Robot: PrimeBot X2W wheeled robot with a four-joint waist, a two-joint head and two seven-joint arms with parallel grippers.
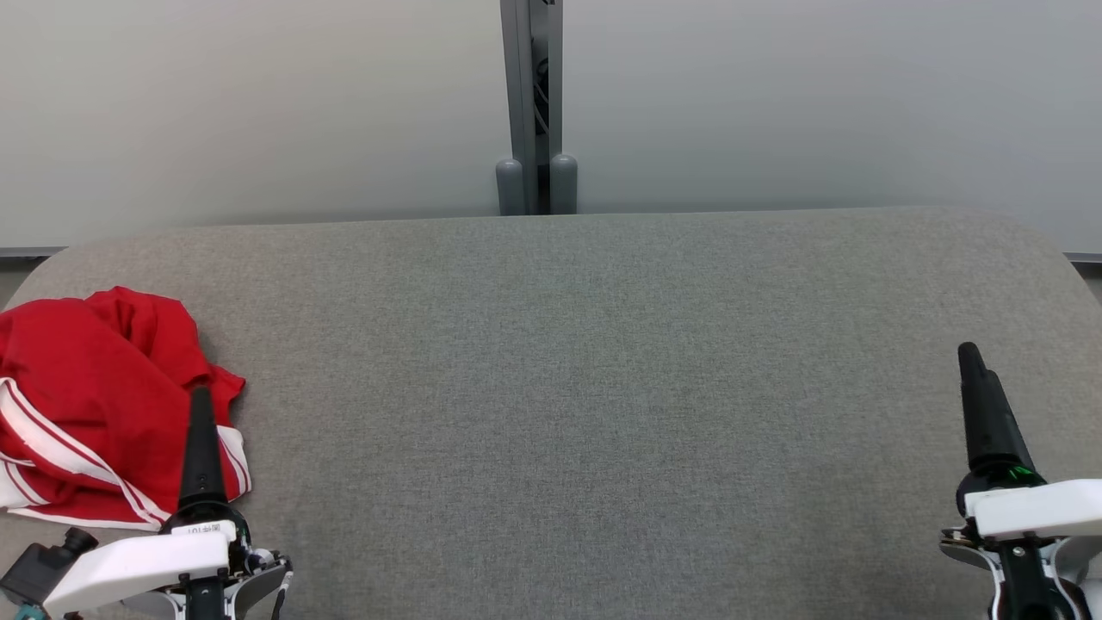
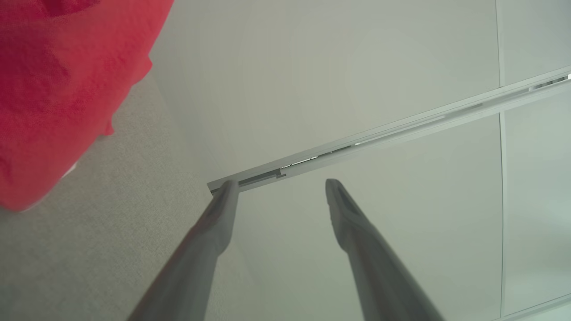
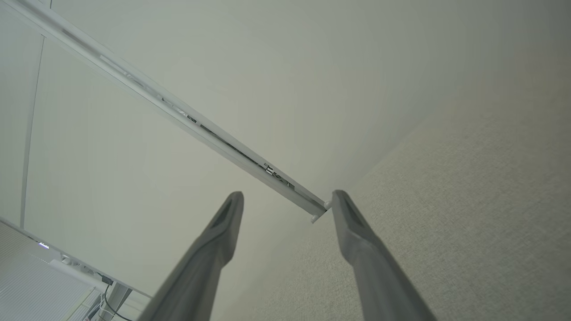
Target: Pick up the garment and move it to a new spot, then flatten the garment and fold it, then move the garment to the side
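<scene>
A crumpled red garment (image 1: 95, 396) with white stripes lies in a heap at the left end of the grey fabric table (image 1: 568, 387). My left gripper (image 1: 201, 405) hovers at the heap's right edge, its dark finger overlapping the cloth in the head view. In the left wrist view the garment (image 2: 53, 89) sits at the upper left, apart from my left gripper (image 2: 279, 187), whose fingers (image 2: 214, 227) stand open with nothing between them. My right gripper (image 1: 973, 357) waits at the table's lower right. It shows open and empty in the right wrist view (image 3: 285, 198).
Behind the table stands a pale partition wall (image 1: 258, 103) with a grey vertical post (image 1: 534, 103) at its middle. The table's rounded far corners and back edge lie close to that wall. Bare grey surface stretches between the two grippers.
</scene>
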